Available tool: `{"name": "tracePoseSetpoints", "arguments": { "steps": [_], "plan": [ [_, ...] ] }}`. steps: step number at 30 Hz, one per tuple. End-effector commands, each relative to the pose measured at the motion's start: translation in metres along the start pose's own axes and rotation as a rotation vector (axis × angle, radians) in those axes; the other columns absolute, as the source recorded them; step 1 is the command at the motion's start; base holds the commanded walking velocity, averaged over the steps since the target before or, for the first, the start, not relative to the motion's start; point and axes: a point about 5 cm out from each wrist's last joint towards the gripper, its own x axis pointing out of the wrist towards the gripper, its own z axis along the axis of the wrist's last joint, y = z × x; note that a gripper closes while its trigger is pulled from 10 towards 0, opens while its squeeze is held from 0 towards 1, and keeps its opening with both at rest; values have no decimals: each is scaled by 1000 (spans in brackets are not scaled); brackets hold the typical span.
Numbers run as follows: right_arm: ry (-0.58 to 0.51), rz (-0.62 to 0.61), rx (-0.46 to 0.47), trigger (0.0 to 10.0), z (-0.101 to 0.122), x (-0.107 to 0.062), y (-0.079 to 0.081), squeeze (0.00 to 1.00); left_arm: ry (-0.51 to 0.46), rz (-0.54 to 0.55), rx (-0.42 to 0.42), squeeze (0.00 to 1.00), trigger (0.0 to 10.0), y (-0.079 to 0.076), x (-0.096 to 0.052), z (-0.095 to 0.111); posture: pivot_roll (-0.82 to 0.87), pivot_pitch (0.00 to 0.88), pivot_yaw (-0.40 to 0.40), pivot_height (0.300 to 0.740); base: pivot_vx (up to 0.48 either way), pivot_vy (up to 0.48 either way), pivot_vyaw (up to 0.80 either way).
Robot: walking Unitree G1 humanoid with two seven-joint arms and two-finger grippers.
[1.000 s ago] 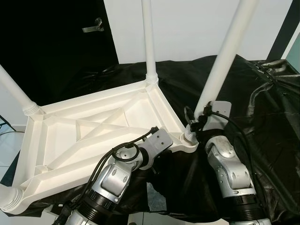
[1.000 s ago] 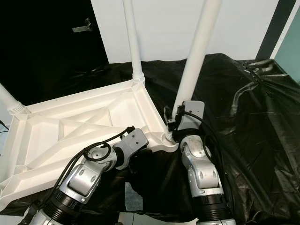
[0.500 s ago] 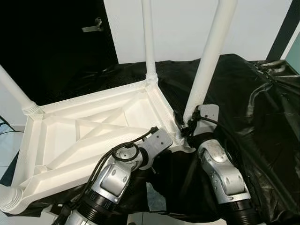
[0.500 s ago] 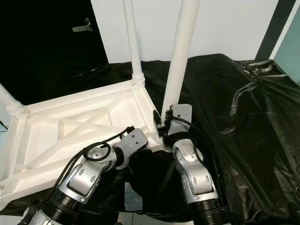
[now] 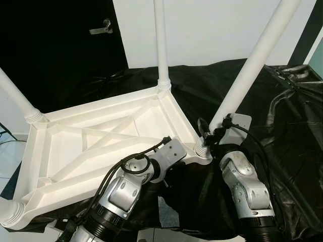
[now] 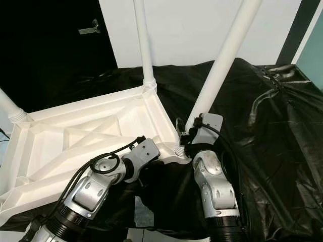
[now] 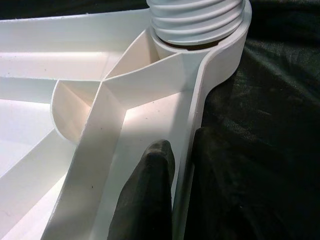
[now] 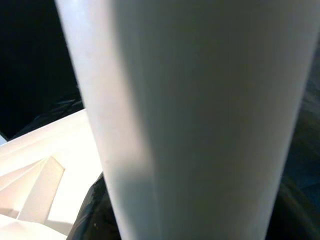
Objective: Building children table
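Observation:
The white children's table top (image 5: 101, 146) lies upside down on a black cloth. My left gripper (image 7: 182, 187) is shut on the table's rim, one finger (image 7: 150, 190) inside the rim and the other outside, just below the near corner socket (image 7: 200, 25). My right gripper (image 5: 211, 136) is shut on the base of a white leg (image 5: 252, 65). That leg's threaded end sits in the corner socket (image 5: 203, 149), and the leg leans up and to the right. In the right wrist view the leg (image 8: 200, 110) is very close.
Three other legs stand in their corners: a back one (image 5: 160, 40), a left one (image 5: 17, 98) and a near-left one (image 5: 7, 212). Black cloth (image 5: 287, 126) covers the surface to the right. A dark door with a handle (image 5: 103, 27) is behind.
The held leg leans somewhat further right than half a second ago, with my right wrist moving slightly with it. My left gripper stayed on the rim.

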Motion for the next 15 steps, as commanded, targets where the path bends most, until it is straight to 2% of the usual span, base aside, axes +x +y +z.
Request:
{"name": "tracePoseSetpoints", "arguments": {
  "steps": [1, 4, 10, 12, 15],
  "plan": [
    [108, 1, -14, 10000, -22, -1, -2, 0, 39, 93, -8, 0, 10000, 12, -4, -7, 38, 0, 66, 740, 0, 0, 0],
    [116, 24, -77, 10000, -26, -1, -1, 0, 38, 96, -6, 0, 10000, 13, -4, -7, 40, 0, 65, 740, 0, 0, 0],
    [142, 38, -55, 10000, -36, -4, -3, 0, 37, 105, -4, 0, 10000, 15, -6, -6, 43, 0, 64, 740, 0, 0, 0],
    [172, 5, -37, 10000, -47, -9, -13, 0, 38, 110, -3, 0, 10000, 16, -7, -6, 45, 0, 64, 740, 0, 0, 0],
    [177, -3, -31, 10000, -49, -10, -15, 0, 39, 111, -3, 0, 10000, 16, -7, -6, 44, 0, 63, 740, 0, 0, 0]
  ]
}}
